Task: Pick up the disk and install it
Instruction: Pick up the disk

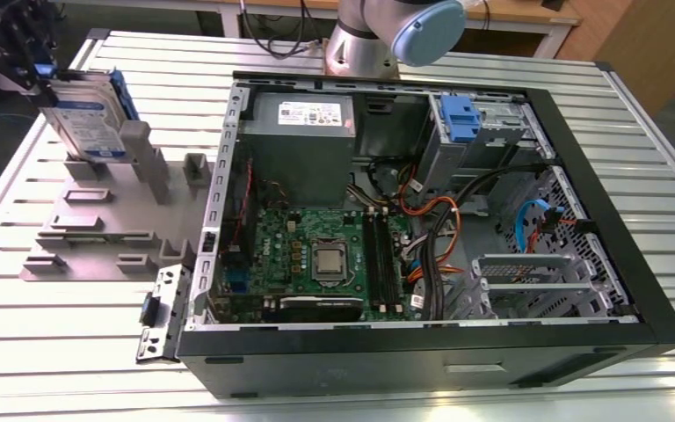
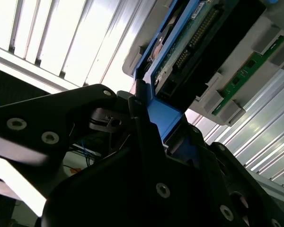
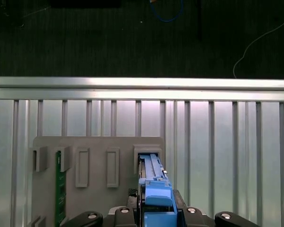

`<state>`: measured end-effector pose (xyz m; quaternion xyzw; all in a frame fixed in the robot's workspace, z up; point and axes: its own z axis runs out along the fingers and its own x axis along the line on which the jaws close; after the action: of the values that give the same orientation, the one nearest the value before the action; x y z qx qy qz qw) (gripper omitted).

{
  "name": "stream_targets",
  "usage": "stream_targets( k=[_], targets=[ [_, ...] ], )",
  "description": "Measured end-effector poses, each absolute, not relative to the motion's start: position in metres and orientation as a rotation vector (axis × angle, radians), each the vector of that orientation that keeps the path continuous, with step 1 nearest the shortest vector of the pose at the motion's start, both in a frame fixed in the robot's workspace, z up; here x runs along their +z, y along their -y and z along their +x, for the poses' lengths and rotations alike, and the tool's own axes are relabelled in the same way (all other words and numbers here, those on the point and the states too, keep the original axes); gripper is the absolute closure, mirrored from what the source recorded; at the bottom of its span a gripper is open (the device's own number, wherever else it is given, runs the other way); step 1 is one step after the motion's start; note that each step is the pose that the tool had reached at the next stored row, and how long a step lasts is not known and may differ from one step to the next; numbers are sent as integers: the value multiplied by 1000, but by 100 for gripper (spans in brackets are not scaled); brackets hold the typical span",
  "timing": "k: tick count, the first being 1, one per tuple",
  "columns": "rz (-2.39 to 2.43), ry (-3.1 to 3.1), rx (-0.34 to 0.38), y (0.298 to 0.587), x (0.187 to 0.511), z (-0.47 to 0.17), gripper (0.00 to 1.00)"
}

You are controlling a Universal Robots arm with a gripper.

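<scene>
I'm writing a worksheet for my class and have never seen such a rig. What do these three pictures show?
A robot arm works at a slatted metal table. The exterior view looks on from off the arm; both wrist views come from cameras riding near its wrist. On the table sit an open computer case and a grey holder. At the exterior view's left, the arm's tool is closed on the blue rail of the disk, a hard drive standing on edge in the holder.
</scene>
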<state>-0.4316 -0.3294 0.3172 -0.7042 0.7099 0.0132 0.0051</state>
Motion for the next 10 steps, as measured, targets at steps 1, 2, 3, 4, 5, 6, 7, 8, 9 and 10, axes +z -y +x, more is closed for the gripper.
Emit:
stream_targets(
  k=[1, 2, 3, 4, 5, 6, 7, 8, 9, 10],
  targets=[
    [-2205, -2223, 42, 329, 318, -432, 64],
    [-2205, -2223, 41, 329, 318, -432, 64],
    [-2205, -2223, 41, 329, 319, -432, 64],
    [-2205, -2223, 41, 329, 319, -432, 64],
    [-2205, -2223, 41, 329, 319, -432, 64],
    [-2205, -2223, 41, 329, 320, -432, 64],
    [-2205, -2223, 41, 329, 320, -432, 64],
    [-2205, -2223, 41, 329, 320, -432, 64],
    [-2205, -2223, 41, 329, 320, -432, 64],
    [-2205, -2223, 41, 329, 321, -432, 64]
  ],
)
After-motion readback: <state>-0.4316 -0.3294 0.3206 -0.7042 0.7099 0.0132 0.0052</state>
